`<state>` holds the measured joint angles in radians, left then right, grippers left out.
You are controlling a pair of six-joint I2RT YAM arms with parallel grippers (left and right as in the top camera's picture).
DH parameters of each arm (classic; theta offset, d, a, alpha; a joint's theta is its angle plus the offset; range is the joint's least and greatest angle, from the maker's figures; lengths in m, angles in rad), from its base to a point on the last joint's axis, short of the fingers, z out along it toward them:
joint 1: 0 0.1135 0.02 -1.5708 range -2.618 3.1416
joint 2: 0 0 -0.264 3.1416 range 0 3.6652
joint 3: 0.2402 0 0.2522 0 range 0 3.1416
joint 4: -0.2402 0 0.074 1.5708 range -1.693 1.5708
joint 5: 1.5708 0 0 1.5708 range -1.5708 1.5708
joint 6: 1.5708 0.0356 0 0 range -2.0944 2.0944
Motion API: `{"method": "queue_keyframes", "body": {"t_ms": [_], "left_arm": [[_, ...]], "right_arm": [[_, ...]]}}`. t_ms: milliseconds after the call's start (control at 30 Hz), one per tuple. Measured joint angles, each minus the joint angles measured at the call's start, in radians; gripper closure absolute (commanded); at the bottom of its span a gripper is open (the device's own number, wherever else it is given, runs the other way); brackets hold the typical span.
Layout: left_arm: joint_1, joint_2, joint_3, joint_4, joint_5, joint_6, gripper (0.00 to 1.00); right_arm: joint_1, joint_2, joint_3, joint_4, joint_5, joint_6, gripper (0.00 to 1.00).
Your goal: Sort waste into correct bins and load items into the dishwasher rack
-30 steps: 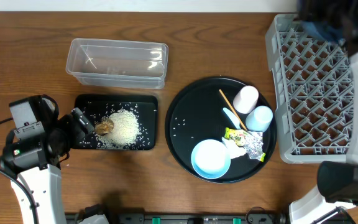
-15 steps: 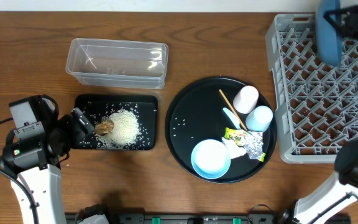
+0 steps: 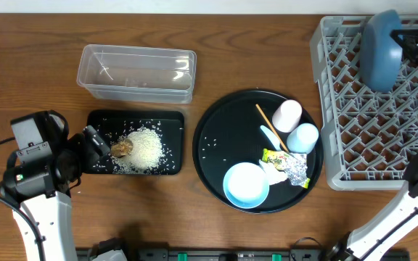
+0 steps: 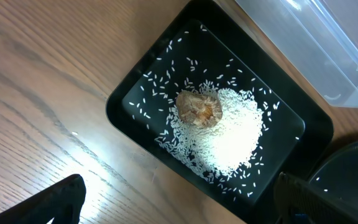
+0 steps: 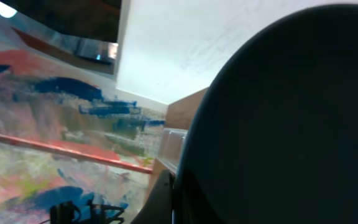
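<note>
One dark-blue plate (image 3: 380, 49), near upright, clamped in right pincer (image 3: 406, 48) over dishwasher rack (image 3: 354, 130) corner; left pincer (image 3: 99, 143) agape, far from rack.

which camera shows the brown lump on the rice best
Left wrist: the brown lump sits large and sharp on the rice in the black tray. Overhead shows it small; the right wrist view misses it.

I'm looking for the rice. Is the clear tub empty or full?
Empty: the clear tub shows only its bare bottom. The rice sits in the black tray.
</note>
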<state>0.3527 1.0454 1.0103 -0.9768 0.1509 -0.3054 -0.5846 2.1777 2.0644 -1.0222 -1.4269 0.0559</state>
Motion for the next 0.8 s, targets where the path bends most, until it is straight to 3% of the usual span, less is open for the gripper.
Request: {"method": "queue_keyframes", "body": {"t_ms": [400, 467, 600, 800], "left_arm": [[0.0, 0.0, 0.0, 0.0, 0.0, 0.0, 0.02], [0.0, 0.0, 0.0, 0.0, 0.0, 0.0, 0.02], [0.0, 0.0, 0.0, 0.0, 0.0, 0.0, 0.02], [0.0, 0.0, 0.0, 0.0, 0.0, 0.0, 0.02]], "right_arm": [[-0.088, -0.011, 0.003, -0.014, 0.178, 0.009, 0.98], [-0.095, -0.014, 0.006, -0.02, 0.206, 0.01, 0.9], [-0.105, -0.027, 0.013, -0.056, 0.391, 0.023, 0.51], [-0.105, -0.057, 0.011, -0.071, 0.717, 0.068, 0.32]]}}
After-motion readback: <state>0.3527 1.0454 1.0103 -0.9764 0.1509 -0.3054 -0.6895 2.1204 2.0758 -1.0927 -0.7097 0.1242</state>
